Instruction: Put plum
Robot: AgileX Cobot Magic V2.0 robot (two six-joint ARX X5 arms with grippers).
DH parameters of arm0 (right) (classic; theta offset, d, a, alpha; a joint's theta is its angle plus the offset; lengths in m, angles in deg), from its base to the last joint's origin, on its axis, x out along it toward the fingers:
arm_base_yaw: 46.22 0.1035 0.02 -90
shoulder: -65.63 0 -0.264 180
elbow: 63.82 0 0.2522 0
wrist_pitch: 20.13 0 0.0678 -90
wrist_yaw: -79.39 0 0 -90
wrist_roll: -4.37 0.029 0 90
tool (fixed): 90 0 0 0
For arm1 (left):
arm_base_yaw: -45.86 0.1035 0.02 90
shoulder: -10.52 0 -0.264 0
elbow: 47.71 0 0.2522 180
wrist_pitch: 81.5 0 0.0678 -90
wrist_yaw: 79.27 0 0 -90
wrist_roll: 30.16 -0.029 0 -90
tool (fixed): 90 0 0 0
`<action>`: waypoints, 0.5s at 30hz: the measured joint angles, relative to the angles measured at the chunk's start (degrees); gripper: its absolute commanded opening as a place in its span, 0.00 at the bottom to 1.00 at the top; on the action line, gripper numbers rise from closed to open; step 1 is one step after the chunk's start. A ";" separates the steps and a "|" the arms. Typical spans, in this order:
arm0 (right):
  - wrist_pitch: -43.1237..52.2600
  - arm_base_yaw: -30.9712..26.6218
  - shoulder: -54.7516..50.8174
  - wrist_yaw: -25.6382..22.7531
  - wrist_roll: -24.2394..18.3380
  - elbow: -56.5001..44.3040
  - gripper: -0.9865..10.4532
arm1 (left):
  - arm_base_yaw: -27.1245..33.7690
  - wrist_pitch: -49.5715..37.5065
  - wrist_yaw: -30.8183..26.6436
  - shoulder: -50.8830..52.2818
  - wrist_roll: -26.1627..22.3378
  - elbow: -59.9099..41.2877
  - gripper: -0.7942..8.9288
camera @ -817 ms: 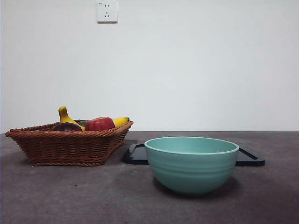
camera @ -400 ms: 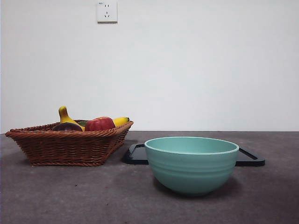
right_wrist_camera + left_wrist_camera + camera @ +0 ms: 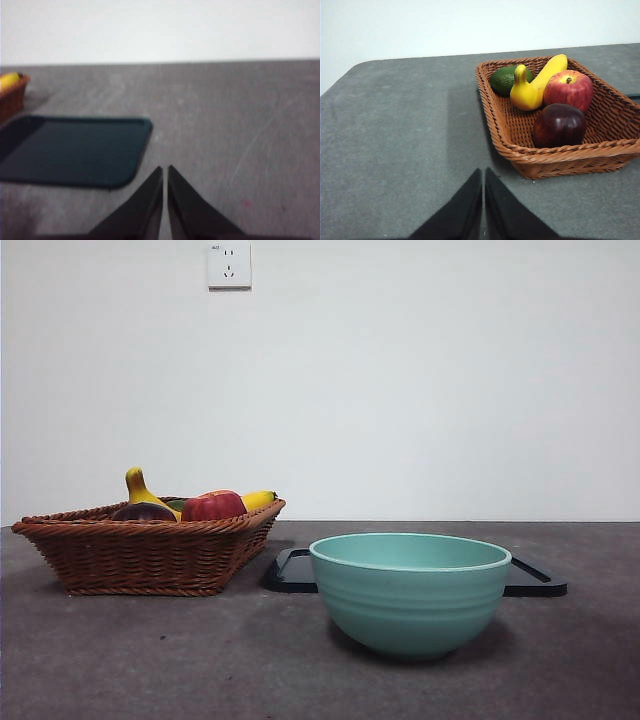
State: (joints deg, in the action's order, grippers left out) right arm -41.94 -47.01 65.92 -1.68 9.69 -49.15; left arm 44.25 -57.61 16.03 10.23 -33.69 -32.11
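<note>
Grey table (image 3: 150, 660), white wall w/ socket (image 3: 229, 265); plum (image 3: 559, 125) in basket (image 3: 620, 120); both grippers closed, empty

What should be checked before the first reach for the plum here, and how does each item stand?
1. Plum in the wicker basket, top uncovered: ok.
2. Plum told apart from the red apple beside it: ok, much darker.
3. Left gripper free, jaws shut, short of the basket: ok, must open first.
4. Right gripper free, jaws shut, near the black tray: ok.
5. Green bowl upright; contents: cannot tell.
6. Whether the plum touches the banana: no.
</note>
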 measured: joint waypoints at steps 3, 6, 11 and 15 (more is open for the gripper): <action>-1.29 0.00 0.02 -0.07 -0.26 0.04 0.09 | 0.00 0.00 0.00 0.00 0.00 0.00 0.09; -1.27 0.00 0.00 0.02 -0.44 0.04 0.09 | 0.00 0.00 0.00 0.00 0.00 0.00 0.09; -1.14 0.00 0.00 0.02 -0.44 0.02 0.09 | 0.00 0.00 0.00 0.00 0.00 0.00 0.09; -1.14 0.00 0.00 0.02 -0.44 0.02 0.09 | 0.00 0.00 0.00 0.00 0.00 0.00 0.09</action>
State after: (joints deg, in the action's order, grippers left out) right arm -43.08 -47.01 65.92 -1.66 9.26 -49.13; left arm 44.25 -57.61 16.03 10.23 -33.69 -32.11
